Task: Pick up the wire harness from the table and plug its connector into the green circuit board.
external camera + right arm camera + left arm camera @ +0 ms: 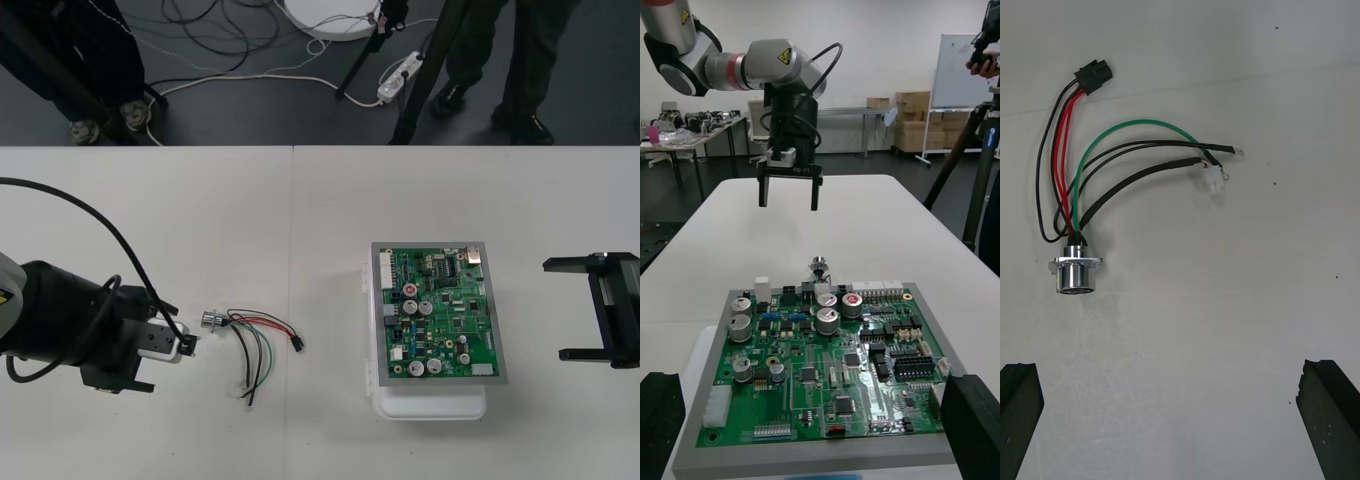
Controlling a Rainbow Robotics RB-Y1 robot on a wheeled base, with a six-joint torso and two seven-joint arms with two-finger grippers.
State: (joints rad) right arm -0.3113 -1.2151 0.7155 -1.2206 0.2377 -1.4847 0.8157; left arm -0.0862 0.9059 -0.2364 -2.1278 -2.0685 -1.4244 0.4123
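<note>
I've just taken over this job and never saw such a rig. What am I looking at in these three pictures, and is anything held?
It is a two-armed robot. The front view looks down on the table; the other two come from cameras on its wrists. The left gripper, open, hovers by the wire harness, which lies loose on the table, metal socket nearest the gripper, black plug farthest. The right gripper, also open, waits beside the green circuit board on its white base. Nothing is held.

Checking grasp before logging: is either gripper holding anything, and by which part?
Nothing is held. The left gripper is open above the table, next to the harness. The right gripper is open, parked beside the board.
</note>
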